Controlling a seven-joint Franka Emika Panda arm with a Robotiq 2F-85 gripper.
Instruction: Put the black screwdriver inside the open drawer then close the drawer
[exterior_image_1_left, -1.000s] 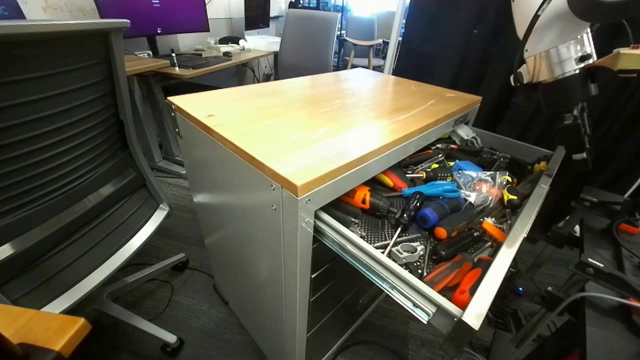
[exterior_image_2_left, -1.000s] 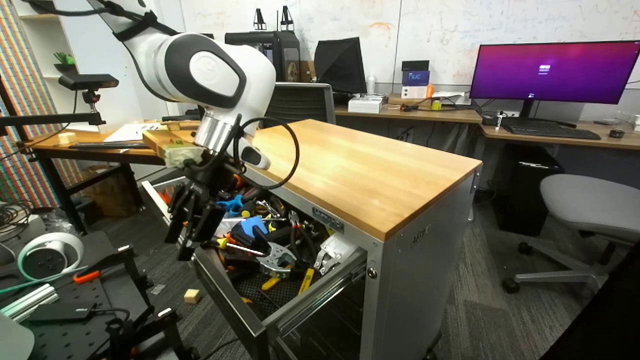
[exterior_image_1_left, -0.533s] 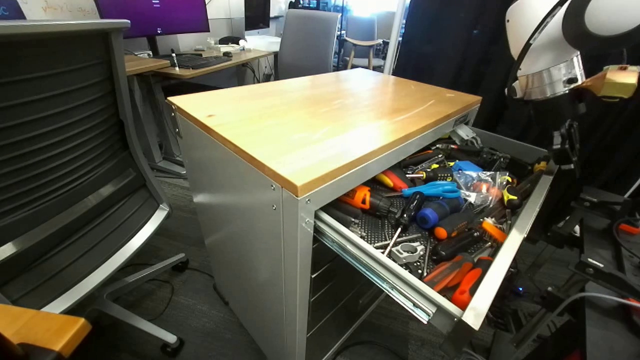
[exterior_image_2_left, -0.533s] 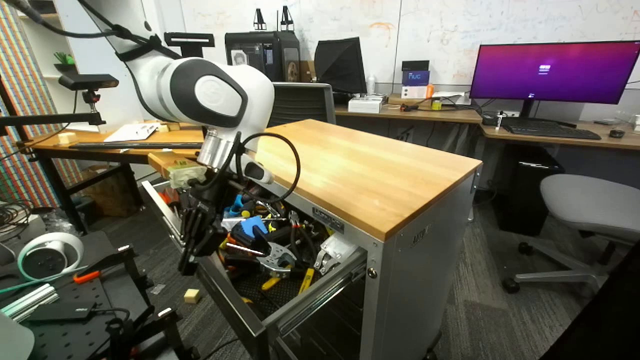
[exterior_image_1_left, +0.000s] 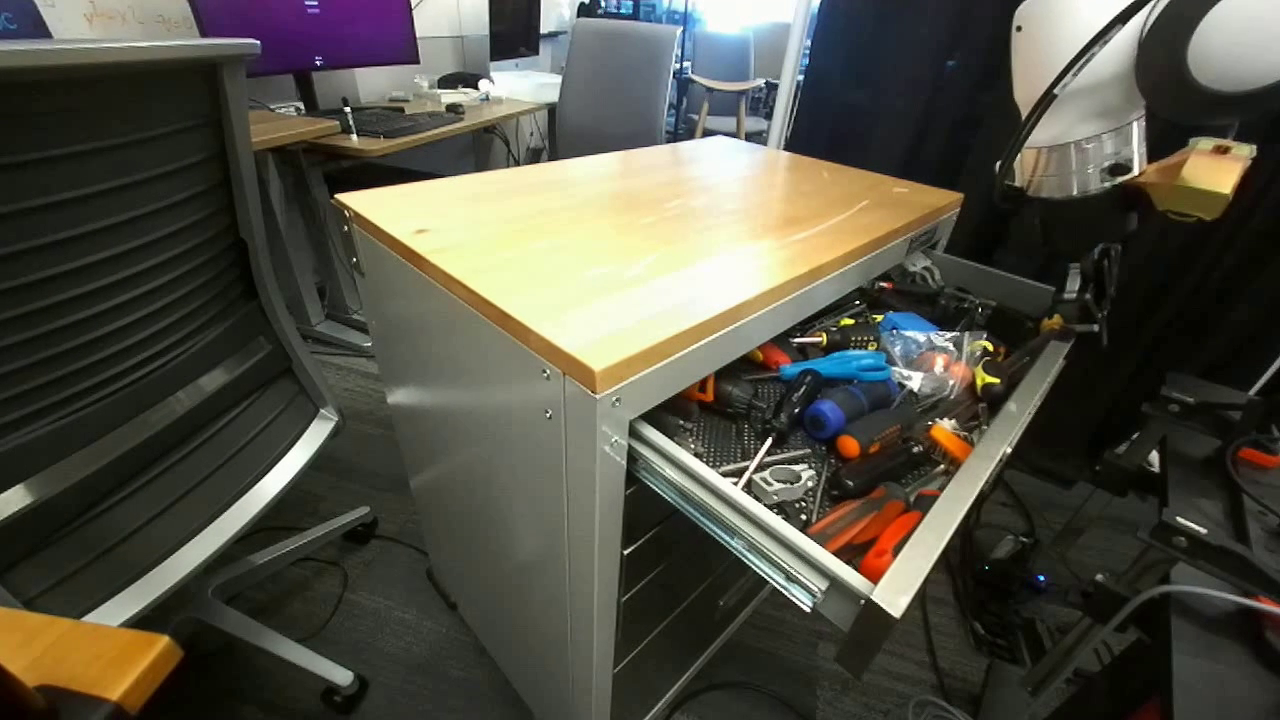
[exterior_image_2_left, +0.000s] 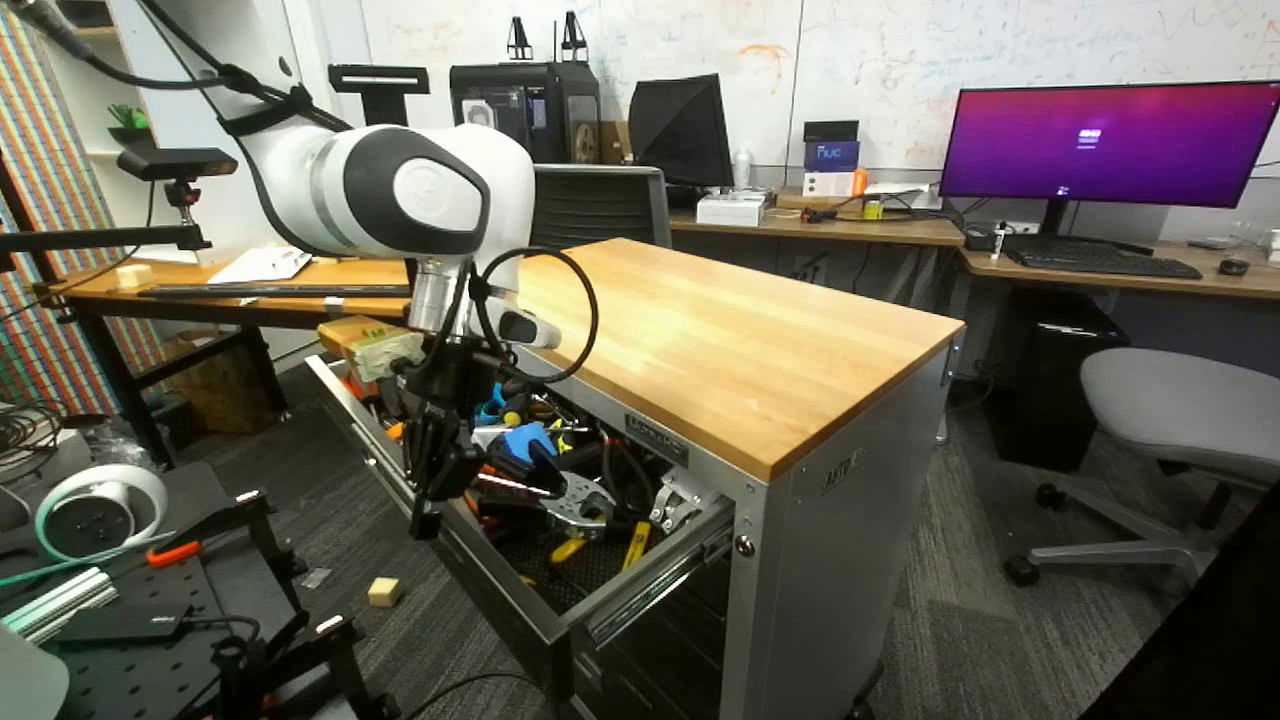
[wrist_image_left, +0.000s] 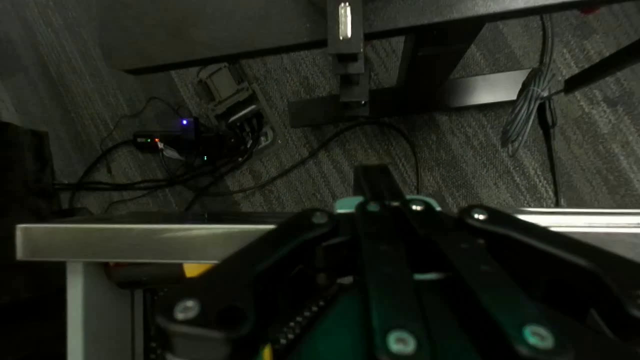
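The drawer (exterior_image_1_left: 975, 480) stands part way out of the grey cabinet, full of loose tools. Among them lies a black screwdriver (exterior_image_1_left: 795, 402), its dark handle toward the scissors and its metal shaft toward the side rail. My gripper (exterior_image_2_left: 424, 525) points down at the outer side of the drawer's front panel (exterior_image_2_left: 500, 595). Seen from the wrist, the gripper (wrist_image_left: 377, 182) has its fingers together, with no object visible between them; the tips reach past the panel edge (wrist_image_left: 145, 242) over the floor. In the wrist view the screwdriver cannot be made out.
Blue scissors (exterior_image_1_left: 845, 367) and red-orange pliers (exterior_image_1_left: 865, 515) lie in the drawer. Above it is the cabinet's wooden top (exterior_image_2_left: 740, 350). A black stand (wrist_image_left: 345, 75) and floor cables (wrist_image_left: 300, 162) are in front of the drawer. A small wooden block (exterior_image_2_left: 384, 592) rests on the carpet.
The gripper has shut and moved toward the cabinet along with the arm. The drawer has slid part of the way inward, carrying its tools with it.
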